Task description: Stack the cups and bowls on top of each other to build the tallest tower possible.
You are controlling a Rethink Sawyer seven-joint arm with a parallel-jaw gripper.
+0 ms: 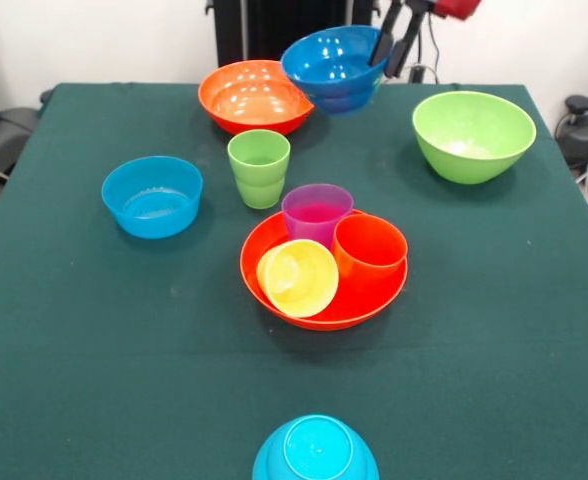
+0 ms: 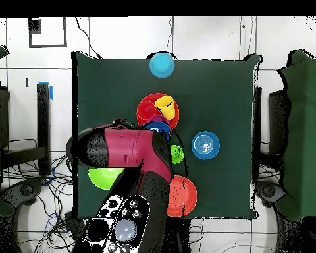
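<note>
An upturned light blue bowl (image 1: 315,452) sits nearest; behind it an orange bowl (image 1: 274,247) holds yellow (image 1: 298,277), purple (image 1: 316,211) and orange cups (image 1: 370,248). Farthest, the arm slants down, jaws (image 1: 394,45) pinching the dark blue bowl's (image 1: 329,62) rim, raised above the counter (image 1: 94,340)

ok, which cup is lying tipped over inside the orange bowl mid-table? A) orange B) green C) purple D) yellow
D: in the front view the yellow cup lies on its side in the orange bowl, mouth toward the camera, while the purple cup and orange cup stand upright in it and the green cup stands on the table outside.
</note>
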